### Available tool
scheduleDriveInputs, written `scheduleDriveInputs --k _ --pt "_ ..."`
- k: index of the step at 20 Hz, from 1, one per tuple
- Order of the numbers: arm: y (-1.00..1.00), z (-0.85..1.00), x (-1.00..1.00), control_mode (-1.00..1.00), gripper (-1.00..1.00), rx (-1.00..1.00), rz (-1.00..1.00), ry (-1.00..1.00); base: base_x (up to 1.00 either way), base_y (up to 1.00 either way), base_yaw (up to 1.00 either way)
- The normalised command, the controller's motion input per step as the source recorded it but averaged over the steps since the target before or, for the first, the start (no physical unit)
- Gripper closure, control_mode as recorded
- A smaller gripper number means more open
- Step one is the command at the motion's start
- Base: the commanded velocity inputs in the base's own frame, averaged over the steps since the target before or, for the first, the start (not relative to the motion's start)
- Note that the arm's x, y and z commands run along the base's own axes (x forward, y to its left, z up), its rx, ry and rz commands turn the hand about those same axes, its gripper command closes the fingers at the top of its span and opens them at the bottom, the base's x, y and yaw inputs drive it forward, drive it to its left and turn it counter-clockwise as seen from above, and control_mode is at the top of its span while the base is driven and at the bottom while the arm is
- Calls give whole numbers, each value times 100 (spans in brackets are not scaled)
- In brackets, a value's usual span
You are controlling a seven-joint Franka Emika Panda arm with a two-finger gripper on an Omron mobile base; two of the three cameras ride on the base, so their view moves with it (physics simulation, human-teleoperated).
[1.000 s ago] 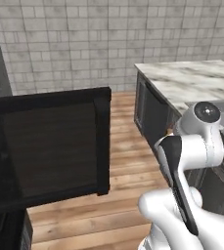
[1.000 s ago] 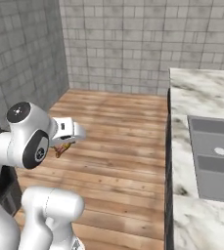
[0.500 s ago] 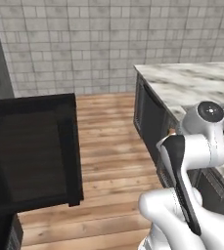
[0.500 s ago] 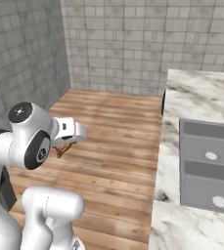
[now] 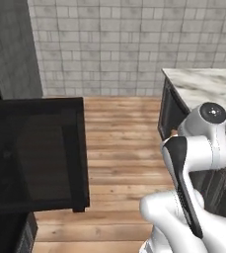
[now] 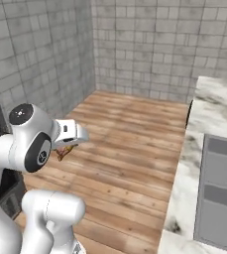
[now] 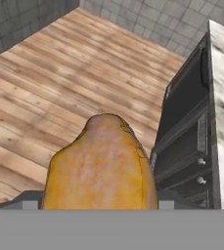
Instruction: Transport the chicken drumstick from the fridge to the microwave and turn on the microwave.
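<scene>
Chicken drumstick, golden-brown and lumpy, sits right in the gripper above the wooden floor, the jaws spread wide yet clamped on its thick body; I'd judge it light and firm but greasy-smooth, best held across that fat middle rather than the tapering end. From the drumstick outward, the white arm is folded in close over the base, hand tucked low and pointing forward and down, with the dark oven front under the marble counter beside it.
</scene>
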Motion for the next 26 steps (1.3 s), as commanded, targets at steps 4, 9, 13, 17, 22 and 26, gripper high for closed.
scheduleDriveInputs --k 4,9,13,17,22,26 --pt "0 0 0 100 100 0 0 0 39 -25 35" --pt "0 0 0 100 100 0 0 0 46 -25 37" --pt "0 0 0 100 100 0 0 0 48 -31 40" --pt "0 0 0 100 100 0 0 0 40 -32 44" --pt "0 0 0 100 100 0 0 0 39 -29 48" --pt "0 0 0 100 100 0 0 0 36 -29 50"
